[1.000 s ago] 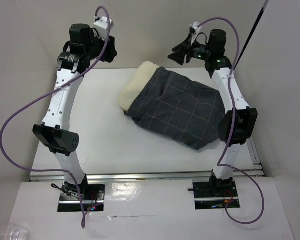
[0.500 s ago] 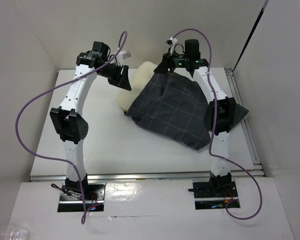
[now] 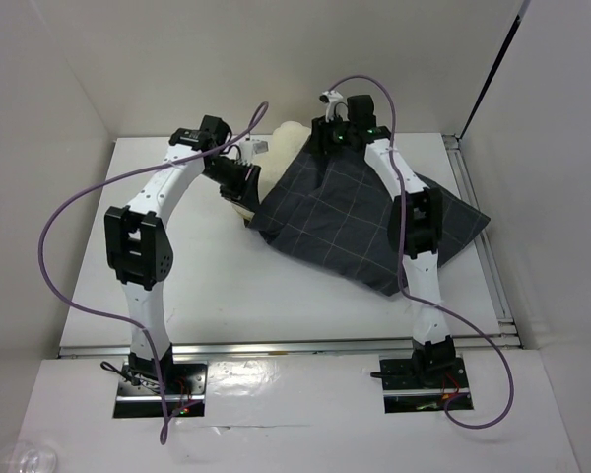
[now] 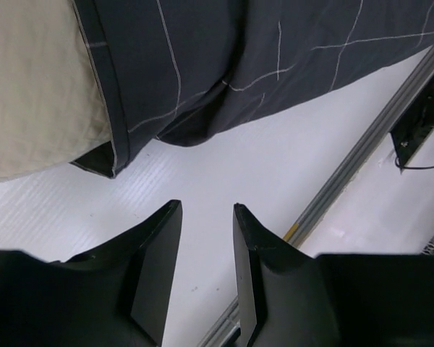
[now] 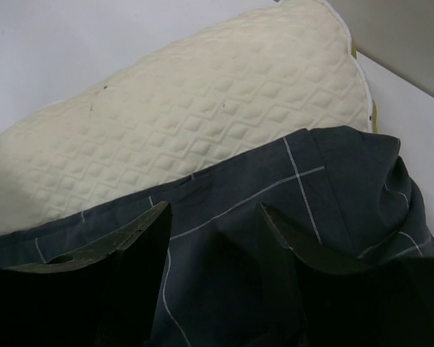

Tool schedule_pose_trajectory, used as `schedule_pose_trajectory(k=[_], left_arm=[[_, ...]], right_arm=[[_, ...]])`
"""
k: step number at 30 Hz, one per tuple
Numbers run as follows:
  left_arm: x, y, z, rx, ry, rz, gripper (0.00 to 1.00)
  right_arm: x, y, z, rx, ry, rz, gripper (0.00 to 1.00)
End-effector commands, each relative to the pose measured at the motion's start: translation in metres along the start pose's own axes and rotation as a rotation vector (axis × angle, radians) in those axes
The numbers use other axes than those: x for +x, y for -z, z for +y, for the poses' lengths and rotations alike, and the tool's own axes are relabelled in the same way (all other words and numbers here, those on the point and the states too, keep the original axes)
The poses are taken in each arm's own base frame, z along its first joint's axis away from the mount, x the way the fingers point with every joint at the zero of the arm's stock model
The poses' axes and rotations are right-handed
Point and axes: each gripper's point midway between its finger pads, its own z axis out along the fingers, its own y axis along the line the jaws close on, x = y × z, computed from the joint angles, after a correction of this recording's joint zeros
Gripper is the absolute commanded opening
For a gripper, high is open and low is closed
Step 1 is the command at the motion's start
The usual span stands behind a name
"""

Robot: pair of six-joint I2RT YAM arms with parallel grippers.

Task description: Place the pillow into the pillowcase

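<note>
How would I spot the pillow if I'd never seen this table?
Start at the white table, then find the dark charcoal checked fabric pillowcase toward its far side. The cream quilted pillow pokes from its far-left opening, the only pale padded thing.

A white table [image 3: 227,286] fills the middle of the frame, with a metal rail [image 3: 295,346] along its lower edge. Pale walls [image 3: 49,108] enclose it. A dark strip [image 3: 492,69] slants at upper right.

The cream quilted pillow [image 5: 202,101] lies far and central on the worktop [image 3: 207,286], its far-left end poking out of the pillowcase [image 3: 355,222]. The wrinkled, charcoal, pale-checked case spreads right and nearward.
</note>
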Motion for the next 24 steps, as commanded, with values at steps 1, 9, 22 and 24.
schedule_pose_trajectory(k=[1, 9, 22, 24], left_arm=[[-0.02, 0.011, -0.003, -0.043, -0.111, -0.075, 0.48], [-0.038, 0.011, 0.016, -0.133, -0.168, -0.126, 0.56], [-0.055, -0.024, 0.044, -0.107, -0.154, -0.11, 0.61], [-0.056, -0.027, 0.045, -0.095, -0.165, -0.109, 0.59]], right_arm=[[-0.029, -0.003, 0.008, 0.037, 0.044, -0.062, 0.57], [-0.019, -0.015, 0.006, 0.077, 0.046, -0.048, 0.59], [-0.018, -0.018, 0.015, 0.042, 0.09, -0.043, 0.59], [-0.017, -0.017, 0.015, 0.042, 0.101, -0.042, 0.6]])
